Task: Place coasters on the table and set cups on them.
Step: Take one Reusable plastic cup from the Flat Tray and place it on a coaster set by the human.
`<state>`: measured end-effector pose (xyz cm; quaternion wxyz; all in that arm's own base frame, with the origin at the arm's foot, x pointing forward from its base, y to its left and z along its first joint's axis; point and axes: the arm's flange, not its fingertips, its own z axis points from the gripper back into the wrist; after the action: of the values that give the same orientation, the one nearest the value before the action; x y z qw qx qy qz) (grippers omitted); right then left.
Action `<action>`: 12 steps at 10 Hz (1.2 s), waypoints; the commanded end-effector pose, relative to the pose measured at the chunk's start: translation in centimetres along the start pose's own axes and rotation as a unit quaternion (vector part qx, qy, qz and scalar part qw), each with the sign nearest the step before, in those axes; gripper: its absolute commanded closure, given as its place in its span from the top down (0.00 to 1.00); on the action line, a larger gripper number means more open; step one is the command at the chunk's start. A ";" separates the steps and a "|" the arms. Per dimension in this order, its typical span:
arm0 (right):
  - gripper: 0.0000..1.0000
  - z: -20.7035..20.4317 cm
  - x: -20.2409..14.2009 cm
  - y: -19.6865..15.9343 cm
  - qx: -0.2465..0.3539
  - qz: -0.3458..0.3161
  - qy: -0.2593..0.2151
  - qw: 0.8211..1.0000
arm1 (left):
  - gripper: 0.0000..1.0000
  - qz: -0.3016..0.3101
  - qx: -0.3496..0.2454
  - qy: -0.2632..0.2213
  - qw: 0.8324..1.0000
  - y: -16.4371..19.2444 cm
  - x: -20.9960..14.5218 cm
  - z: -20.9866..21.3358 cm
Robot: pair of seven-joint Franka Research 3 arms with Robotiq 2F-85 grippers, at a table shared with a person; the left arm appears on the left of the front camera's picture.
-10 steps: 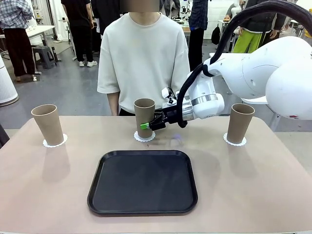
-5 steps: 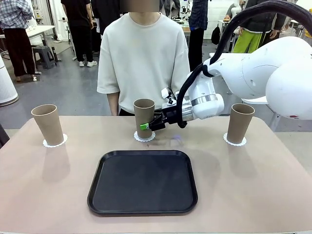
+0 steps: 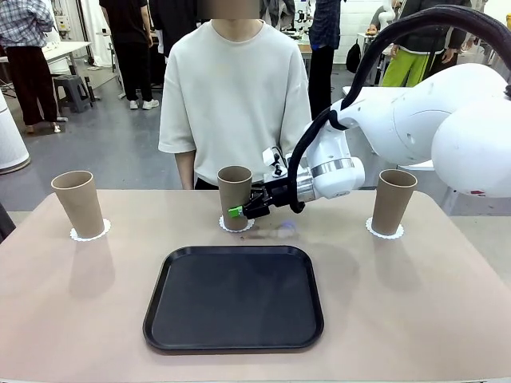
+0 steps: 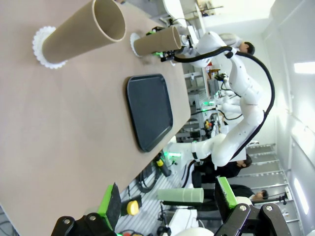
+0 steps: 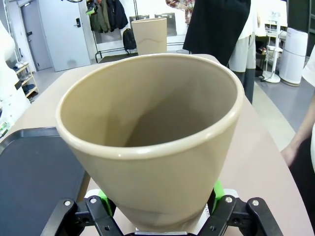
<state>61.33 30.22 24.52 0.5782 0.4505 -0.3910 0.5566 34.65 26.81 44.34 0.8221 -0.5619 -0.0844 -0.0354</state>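
Three tan cups stand in a row at the far side of the beige table [image 3: 72, 319]. The left cup [image 3: 78, 203] sits on its white coaster [image 3: 89, 234], and the right cup [image 3: 394, 199] on its coaster [image 3: 385, 232]. My right gripper [image 3: 239, 210] is shut on the lower part of the middle cup [image 3: 235, 190], whose base is at the middle coaster [image 3: 238, 227]. In the right wrist view that cup [image 5: 152, 142] sits between the green pads of my right gripper [image 5: 158, 194]. My left gripper [image 4: 166, 194] is open and holds nothing, far from the nearest cup [image 4: 81, 34].
A black tray [image 3: 233, 295] lies in the middle of the table, in front of the held cup. A person in a pale shirt [image 3: 235, 88] stands at the far edge, right behind the middle cup.
My right gripper and the middle cup have sunk slightly, and the cup's base now covers more of the coaster. The other cups have not moved.
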 end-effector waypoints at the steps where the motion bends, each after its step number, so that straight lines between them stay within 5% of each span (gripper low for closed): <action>1: 0.84 -0.2 -0.3 -0.9 0.001 0.009 0.010 1.000 | 1.00 0.001 0.000 -0.005 1.000 -0.1 -0.1 0.1; 3: 0.84 -0.2 -0.4 -1.3 -0.001 0.005 0.010 1.000 | 1.00 0.001 0.000 -0.005 1.000 -0.1 -0.1 0.1; 5: 1.00 -0.1 -0.4 -1.2 0.007 0.005 0.009 1.000 | 1.00 0.001 0.000 -0.005 1.000 -0.1 -0.1 0.1; 12: 1.00 1.3 -0.6 -2.2 0.006 -0.020 0.008 1.000 | 1.00 0.001 0.000 -0.005 1.000 -0.1 -0.1 0.1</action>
<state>62.03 28.98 24.05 0.5857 0.4484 -0.3854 0.5544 34.65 26.81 44.34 0.8221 -0.5619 -0.0844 -0.0354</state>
